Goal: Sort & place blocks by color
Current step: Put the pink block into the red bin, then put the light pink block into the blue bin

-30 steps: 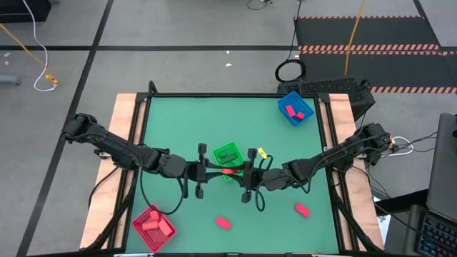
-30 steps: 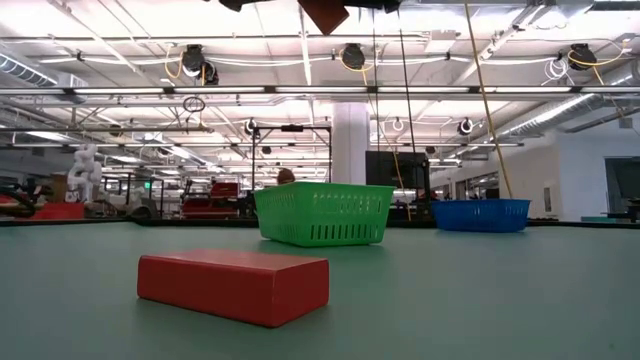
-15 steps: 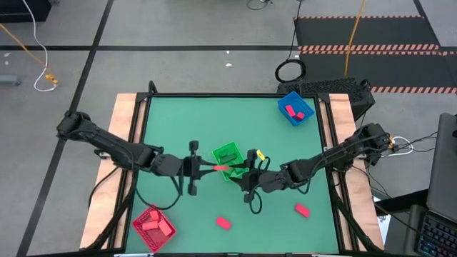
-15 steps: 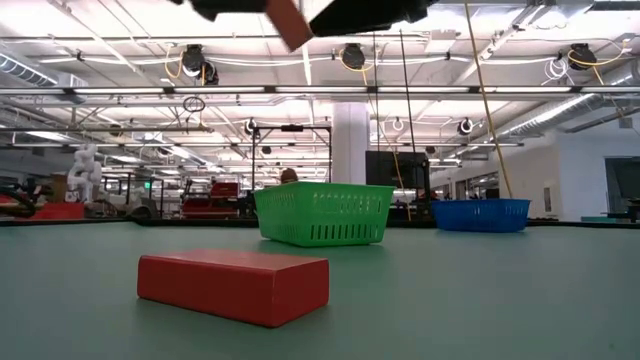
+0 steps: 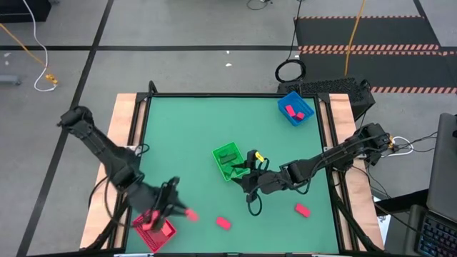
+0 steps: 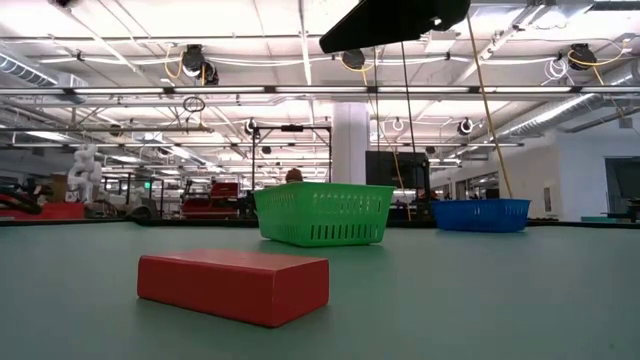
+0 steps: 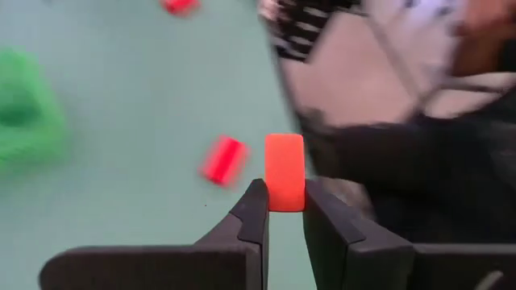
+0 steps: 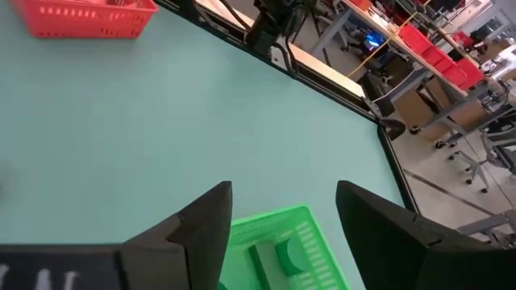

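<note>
High view: left gripper [image 5: 171, 208] beside red bin [image 5: 153, 227], clamping a red block [image 5: 190, 214]; right gripper [image 5: 244, 168] just by green bin [image 5: 228, 160], empty. Loose blocks [image 5: 223, 223] on the mat.

Low view: near block [image 6: 233, 285] flat, long axis running across.

Left wrist view: held block [image 7: 285, 171] pinched endwise, long axis pointing away past fingers [image 7: 250, 219].

Right wrist view: right fingers [image 8: 208, 225] spread wide above green bin [image 8: 274, 242].

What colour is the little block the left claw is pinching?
Red, clearest in the left wrist view: block in the left gripper.
</note>
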Controlling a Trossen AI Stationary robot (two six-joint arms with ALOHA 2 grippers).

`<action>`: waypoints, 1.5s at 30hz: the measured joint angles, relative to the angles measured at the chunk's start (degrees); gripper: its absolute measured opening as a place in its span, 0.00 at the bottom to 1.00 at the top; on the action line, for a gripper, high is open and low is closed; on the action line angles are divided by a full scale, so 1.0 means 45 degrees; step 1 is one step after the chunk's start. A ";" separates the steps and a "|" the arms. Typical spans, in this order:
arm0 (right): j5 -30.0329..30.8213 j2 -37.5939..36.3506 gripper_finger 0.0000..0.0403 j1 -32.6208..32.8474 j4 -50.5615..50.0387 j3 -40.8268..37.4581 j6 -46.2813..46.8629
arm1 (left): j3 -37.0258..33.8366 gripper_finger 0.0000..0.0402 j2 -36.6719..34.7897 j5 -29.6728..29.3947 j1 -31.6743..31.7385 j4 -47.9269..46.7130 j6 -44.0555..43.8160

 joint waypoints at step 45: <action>0.0051 -0.0088 0.53 0.0583 -0.5880 0.0000 0.8749 | 0.0000 0.60 0.0035 -0.0942 -0.0271 -0.4101 -0.3529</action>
